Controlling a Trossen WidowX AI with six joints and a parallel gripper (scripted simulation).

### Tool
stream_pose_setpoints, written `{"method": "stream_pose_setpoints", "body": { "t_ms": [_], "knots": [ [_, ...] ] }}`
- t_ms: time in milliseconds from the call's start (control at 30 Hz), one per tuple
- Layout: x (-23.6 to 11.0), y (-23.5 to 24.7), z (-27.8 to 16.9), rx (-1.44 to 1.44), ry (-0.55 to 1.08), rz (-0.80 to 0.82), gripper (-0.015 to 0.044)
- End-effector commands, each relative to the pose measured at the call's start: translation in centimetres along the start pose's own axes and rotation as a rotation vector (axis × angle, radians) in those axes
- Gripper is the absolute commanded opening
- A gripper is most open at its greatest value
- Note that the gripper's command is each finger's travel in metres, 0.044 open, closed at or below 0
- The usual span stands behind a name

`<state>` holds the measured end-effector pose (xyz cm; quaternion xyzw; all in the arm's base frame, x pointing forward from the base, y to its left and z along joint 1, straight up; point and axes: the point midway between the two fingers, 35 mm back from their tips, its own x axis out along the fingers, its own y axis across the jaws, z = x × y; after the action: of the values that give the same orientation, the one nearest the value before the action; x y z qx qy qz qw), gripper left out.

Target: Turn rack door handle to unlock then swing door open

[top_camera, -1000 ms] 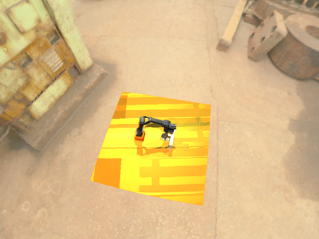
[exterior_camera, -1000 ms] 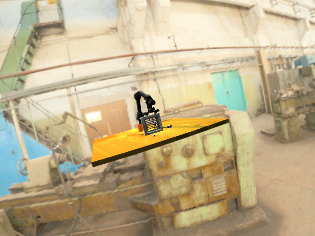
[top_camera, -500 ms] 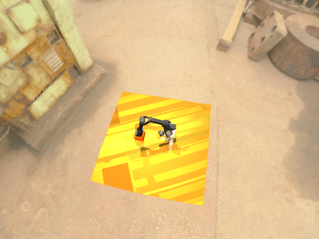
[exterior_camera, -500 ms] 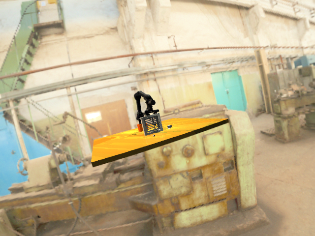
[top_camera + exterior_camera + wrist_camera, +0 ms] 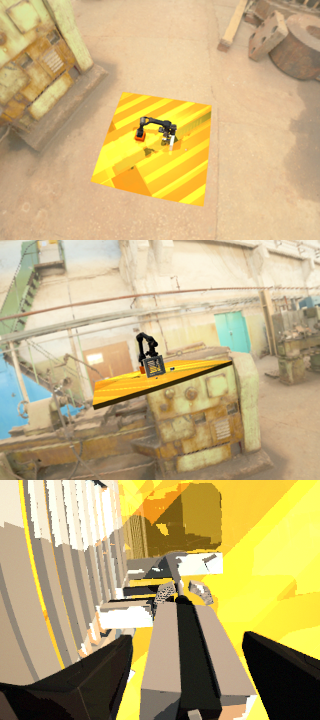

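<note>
The rack stands upright on the table; its dark grey border surrounds a slatted panel in the exterior view. Its slats fill the left of the wrist view. I cannot tell how far the door is open. The handle, a long tan-grey piece with a black strip, stands between my fingers in the wrist view, with a gap on either side. My gripper is open around the handle and points down. The top and exterior views show the handle too small to judge its turn; the rack partly hides the fingers in the exterior view.
The yellow and orange striped table carries the arm's orange base behind the rack. A small dark block lies to the right of the rack in the exterior view, and a tiny object lies in front.
</note>
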<state>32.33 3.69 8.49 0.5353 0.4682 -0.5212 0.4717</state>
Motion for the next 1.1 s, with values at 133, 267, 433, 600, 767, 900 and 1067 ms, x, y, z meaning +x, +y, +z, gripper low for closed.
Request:
{"method": "stream_pose_setpoints", "body": {
  "t_ms": [133, 267, 433, 600, 767, 900, 1067],
  "knots": [
    [0.0, 0.02, 0.08, 0.135, -0.005, 0.002, 0.0291],
    [0.0, 0.02, 0.08, 0.135, -0.005, 0.002, 0.0264],
    [0.0, 0.02, 0.08, 0.135, -0.005, 0.002, 0.0231],
    [0.0, 0.02, 0.08, 0.135, -0.005, 0.002, 0.0198],
    [0.0, 0.02, 0.08, 0.135, -0.005, 0.002, 0.0164],
    [0.0, 0.02, 0.08, 0.135, -0.005, 0.002, 0.0138],
    [0.0, 0.02, 0.08, 0.135, -0.005, 0.002, 0.0104]
  ]
}}
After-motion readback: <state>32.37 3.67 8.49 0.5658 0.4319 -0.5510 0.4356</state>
